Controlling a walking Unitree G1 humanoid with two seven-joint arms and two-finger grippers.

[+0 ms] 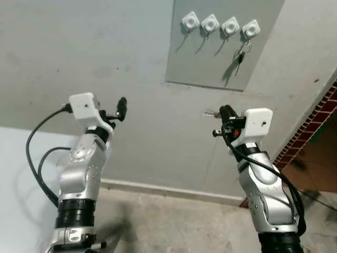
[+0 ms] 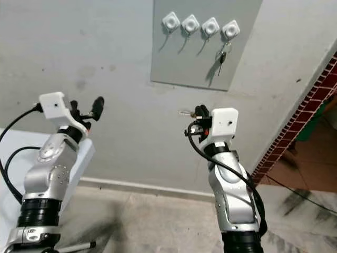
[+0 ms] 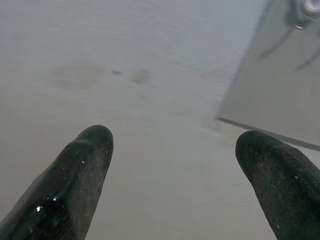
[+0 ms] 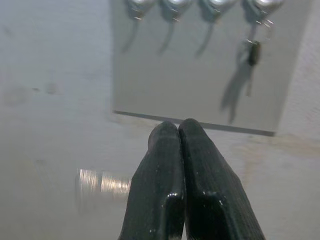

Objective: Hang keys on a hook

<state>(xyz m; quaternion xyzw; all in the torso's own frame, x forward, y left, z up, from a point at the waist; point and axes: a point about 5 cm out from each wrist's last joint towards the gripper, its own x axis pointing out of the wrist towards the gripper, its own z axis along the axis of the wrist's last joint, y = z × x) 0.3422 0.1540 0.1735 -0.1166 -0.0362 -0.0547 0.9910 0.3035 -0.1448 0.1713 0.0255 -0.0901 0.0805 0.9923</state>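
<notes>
Plain grey wall (image 1: 105, 63), faint smudges on it. Grey panel (image 1: 210, 58) mounted flat high on the wall. Pale skirting (image 1: 168, 190) runs along the wall's foot, mottled concrete floor (image 1: 174, 221) below it. Red brick edge (image 1: 310, 124) at the wall's right end, brown flooring (image 1: 316, 163) beyond. White surface (image 1: 21, 158) left, near the wall.

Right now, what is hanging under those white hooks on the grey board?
A bunch of dark keys hangs under the rightmost white hook on the grey board. The other three hooks carry nothing. The shut right tool holds a silvery key.
</notes>
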